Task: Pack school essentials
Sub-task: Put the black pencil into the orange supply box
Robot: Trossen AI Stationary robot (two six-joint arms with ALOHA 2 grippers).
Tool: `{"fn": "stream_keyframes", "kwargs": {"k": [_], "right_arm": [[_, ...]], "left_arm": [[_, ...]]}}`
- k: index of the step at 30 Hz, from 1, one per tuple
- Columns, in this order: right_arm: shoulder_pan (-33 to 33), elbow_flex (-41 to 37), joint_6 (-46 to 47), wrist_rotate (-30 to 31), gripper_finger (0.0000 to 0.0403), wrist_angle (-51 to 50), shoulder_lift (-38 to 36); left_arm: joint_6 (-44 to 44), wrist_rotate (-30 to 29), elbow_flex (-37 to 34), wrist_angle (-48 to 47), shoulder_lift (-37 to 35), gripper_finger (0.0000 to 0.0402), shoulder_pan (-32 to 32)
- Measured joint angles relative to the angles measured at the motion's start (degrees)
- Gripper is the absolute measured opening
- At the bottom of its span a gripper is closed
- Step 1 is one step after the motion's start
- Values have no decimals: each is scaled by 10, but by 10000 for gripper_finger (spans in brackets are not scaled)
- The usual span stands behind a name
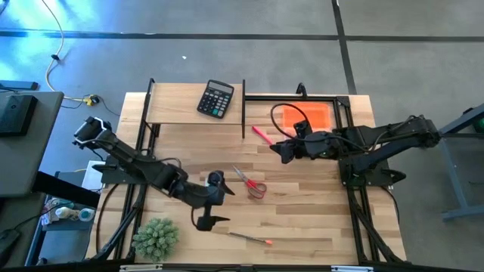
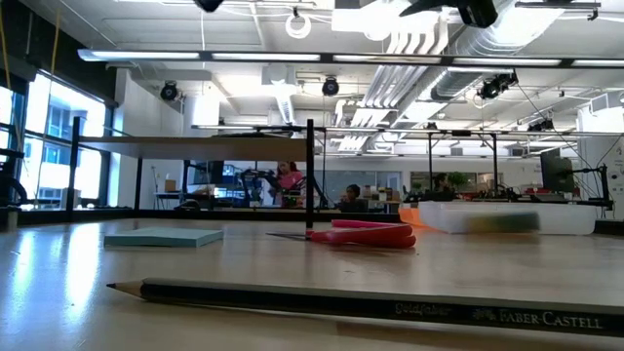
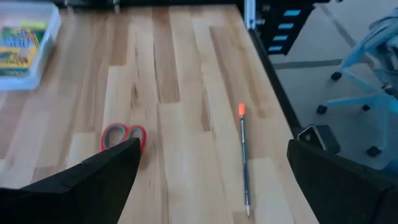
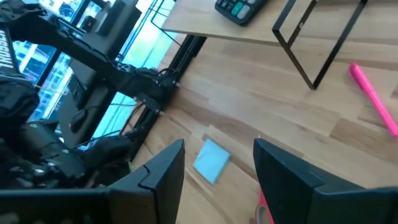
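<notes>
Red-handled scissors (image 1: pixel 253 183) lie flat at mid-table. A thin pencil (image 1: pixel 249 238) lies near the front edge and a pink-red marker (image 1: pixel 262 134) farther back. The pale blue note pad (image 4: pixel 211 160) rests flat on the wood. The yellow crayon box (image 3: pixel 22 40) sits inside a clear bin (image 1: pixel 310 115) at the back right. My left gripper (image 1: pixel 225 204) hangs open above the table, just left of the scissors (image 3: pixel 123 135) and pencil (image 3: pixel 244 158). My right gripper (image 1: pixel 278 149) hovers open above the table beside the marker (image 4: pixel 373 106), with nothing between its fingers.
A black calculator (image 1: pixel 215 98) lies on a raised wooden shelf at the back. A spiky green plant (image 1: pixel 155 238) stands at the front left corner. Black frame posts (image 1: pixel 243 106) rise beside the shelf and bin. Bare wood lies between the scissors and the right edge.
</notes>
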Motion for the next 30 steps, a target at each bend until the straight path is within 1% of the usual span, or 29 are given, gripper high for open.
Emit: {"fn": "stream_keyframes", "kwargs": {"k": [3,14,19,26,30], "right_arm": [[0,0,-2,-3,181,-3,0],[0,0,-12,-4,181,-30,0],[0,0,-12,2,181,-44,0],[0,0,-12,2,181,-49,0],[0,0,-12,3,181,-53,0]], "left_arm": [[-10,-7,0,1,25,392,-5],[-77,0,-1,2,124,392,-34],[-102,0,-1,9,153,392,-54],[-104,-5,-1,15,187,392,-77],[-104,-13,-1,28,201,380,-82]]}}
